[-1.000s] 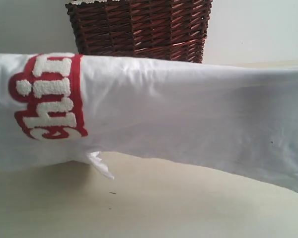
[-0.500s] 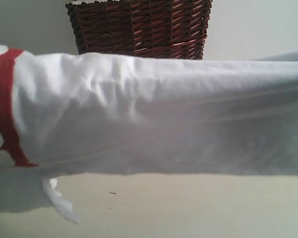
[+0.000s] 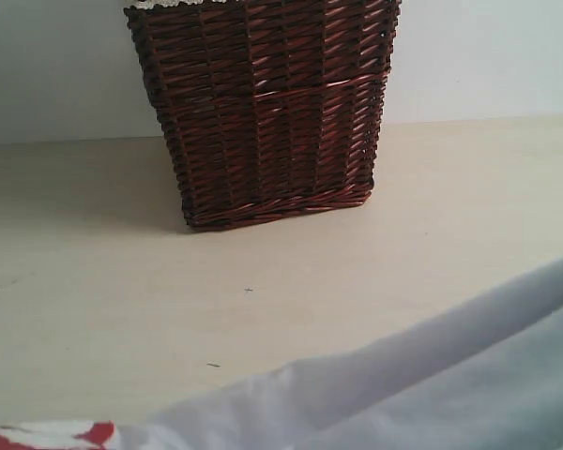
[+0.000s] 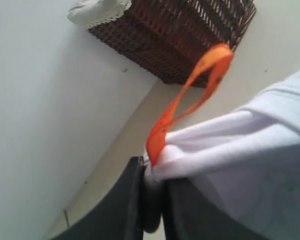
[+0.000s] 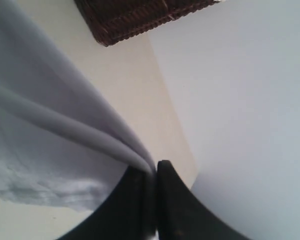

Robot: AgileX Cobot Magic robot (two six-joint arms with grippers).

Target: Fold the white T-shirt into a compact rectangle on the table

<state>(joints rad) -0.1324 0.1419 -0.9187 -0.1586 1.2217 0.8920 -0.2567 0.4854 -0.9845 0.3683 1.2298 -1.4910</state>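
Note:
The white T-shirt (image 3: 432,384) fills the bottom right of the exterior view as a slanting band, with a scrap of its red print at the lower left corner. Neither gripper shows in that view. In the left wrist view my left gripper (image 4: 152,172) is shut on the white T-shirt (image 4: 240,165) at the neck, where the orange tag (image 4: 190,95) loops up. In the right wrist view my right gripper (image 5: 151,172) is shut on a gathered fold of the T-shirt (image 5: 50,125), which hangs away from its black fingers (image 5: 175,200). The cream table (image 3: 122,309) lies bare behind the cloth.
A dark wicker basket (image 3: 263,103) with white lace trim stands at the back centre of the table against a pale wall (image 3: 488,56). It also shows in the left wrist view, basket (image 4: 180,35), and in the right wrist view, basket (image 5: 135,15).
The shirt hung across the whole exterior view, hiding the basket's base. It has dropped to the bottom edge, and the red print has slid off to the lower left.

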